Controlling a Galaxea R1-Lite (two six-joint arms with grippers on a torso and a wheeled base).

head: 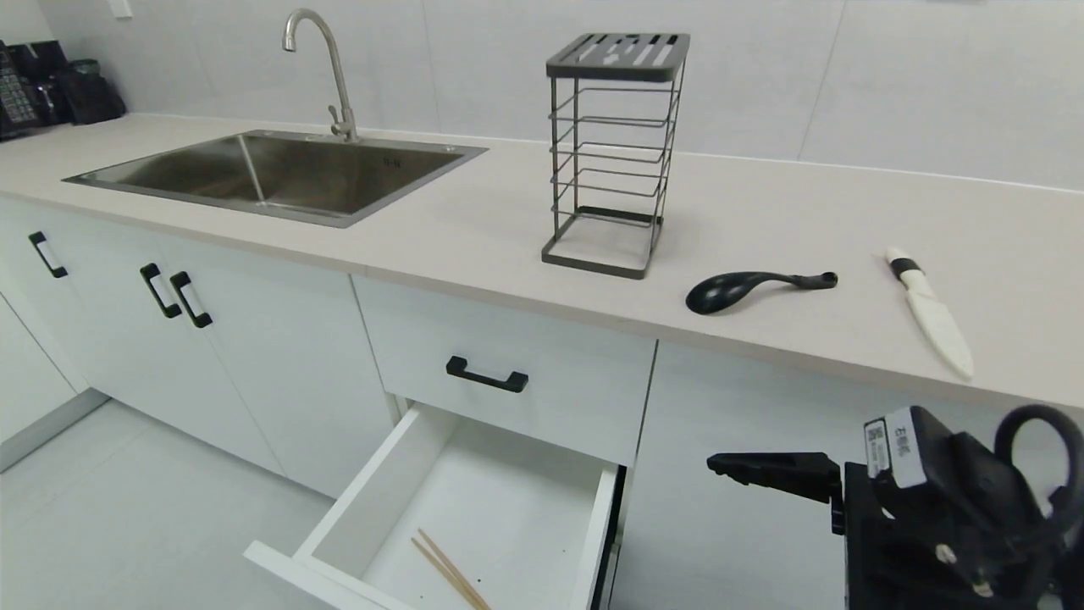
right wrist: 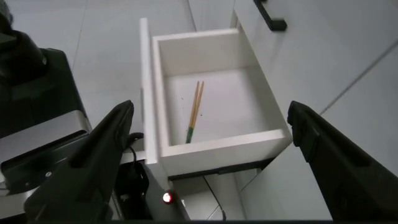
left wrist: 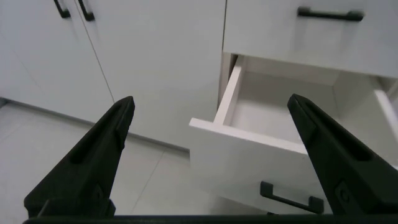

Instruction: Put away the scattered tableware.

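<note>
1. The white-bladed knife with a black band on its handle [head: 930, 313] lies flat on the pale countertop [head: 474, 229], its tip close to the front edge. A sideways nudge from a finger could push it over the edge, and a blade lying this flat gives the fingers little to close on
2. The black plastic spoon with a curved handle [head: 745, 288] lies at 9 o'clock of the knife and 4 o'clock of the dark wire knife rack with a slotted top [head: 614, 157]. It looks likely to pivot on its bowl if pinched off-centre
3. The rack looks light, so a knife entering a slot askew could tip it
4. The open white drawer [head: 360, 508], at 7 o'clock of the rack, juts out below the counter. It holds a pair of wooden chopsticks with green tips [right wrist: 194, 112], and an arm swinging low could strike its wall
5. The right gripper [right wrist: 209, 109] hangs above the drawer, at 7 o'clock of the knife in the head view, with its jaws spread wide and nothing in them
6. The left gripper [left wrist: 211, 102] is held back in front of the drawer and higher than it, with its jaws also wide apart and empty
</note>
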